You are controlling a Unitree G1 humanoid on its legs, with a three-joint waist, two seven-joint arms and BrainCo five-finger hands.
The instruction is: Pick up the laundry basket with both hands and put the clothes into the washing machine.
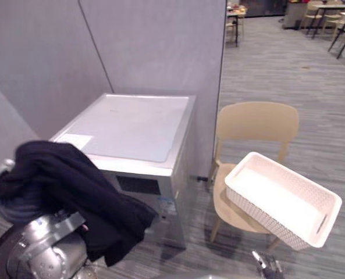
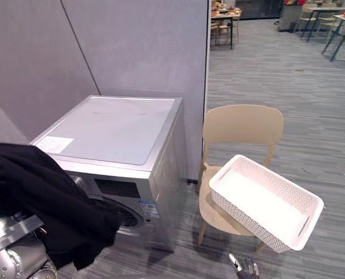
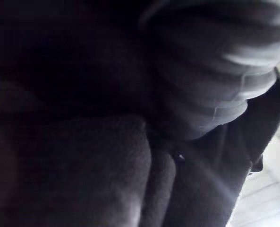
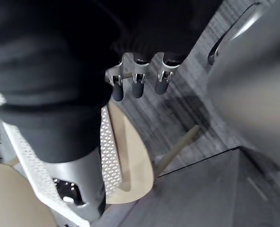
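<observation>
As the scene is seen from the head, setting: a grey plank floor (image 1: 288,75) bounded by a grey partition wall (image 1: 149,46).
Washing machine (image 2: 111,131): silver, front-loading, flat-topped; stood on the floor against the partition wall. Its round front door is partly hidden behind the garment.
Chair (image 1: 256,122): beige, set on the floor just beside the machine's right side, with its back near the partition's end.
Laundry basket (image 1: 262,216): white, perforated, rectangular. It is laid tilted on the chair's seat, jutting past the seat's front edge and right side. A slot handle is seen in its near end. It is held by neither hand.
Black garment (image 1: 73,186): bunched and draped over the raised left arm, hung before the machine's front left corner, well apart from the basket.
Left hand (image 3: 206,80): its ribbed cover is pressed among dark cloth. The black garment is gripped.
Right hand (image 4: 138,87): fingers are held straight and nothing is grasped. It is poised above the floor near the chair's front edge, with the basket's wall and the seat seen past it.
Background: tables and chairs (image 1: 335,17) are seen far off across the floor.
</observation>
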